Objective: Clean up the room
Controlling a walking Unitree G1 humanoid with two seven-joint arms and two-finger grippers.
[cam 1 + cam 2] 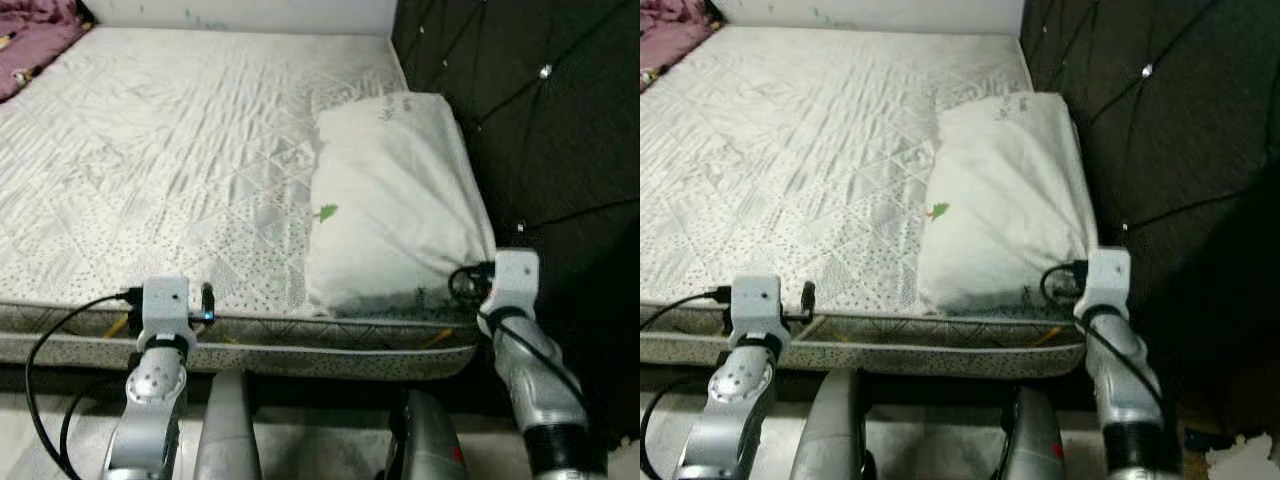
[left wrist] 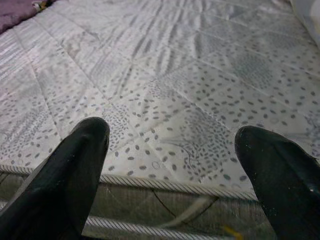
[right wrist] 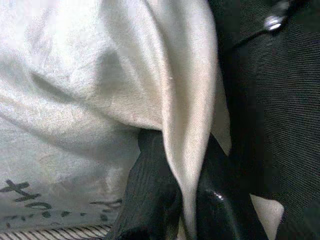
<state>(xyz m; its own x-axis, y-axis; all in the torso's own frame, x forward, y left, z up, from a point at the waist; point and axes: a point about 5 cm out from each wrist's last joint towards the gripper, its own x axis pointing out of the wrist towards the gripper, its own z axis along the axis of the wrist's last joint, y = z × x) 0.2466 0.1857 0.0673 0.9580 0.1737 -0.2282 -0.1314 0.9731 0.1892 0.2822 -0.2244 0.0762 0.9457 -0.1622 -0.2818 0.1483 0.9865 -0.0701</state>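
Dark lettering on the white pillow (image 1: 395,200) near its front edge is too cropped to read. The right gripper (image 3: 182,200) pinches the pillow's near right corner on the mattress (image 1: 160,150), beside the black headboard (image 1: 540,130). The left gripper (image 2: 172,165) hovers spread wide over the mattress's near edge.

- Even, soft light over the mattress (image 1: 180,150); its quilting reads crisp near, softer toward the far edge.
- The pillow (image 1: 400,190) glows palest, slightly washed out, with gentle grey folds.
- The dark headboard (image 1: 540,130) on the right swallows light; only its studs glint.
- Deep shadow under the bed's near edge.
- Left wrist view: mattress sharp, the left end effector (image 2: 170,170) with its fingers (image 2: 65,180) blurred, out of focus.
- Right wrist view: cloth close, soft-focus, a small glare spot on one black finger (image 3: 215,200).
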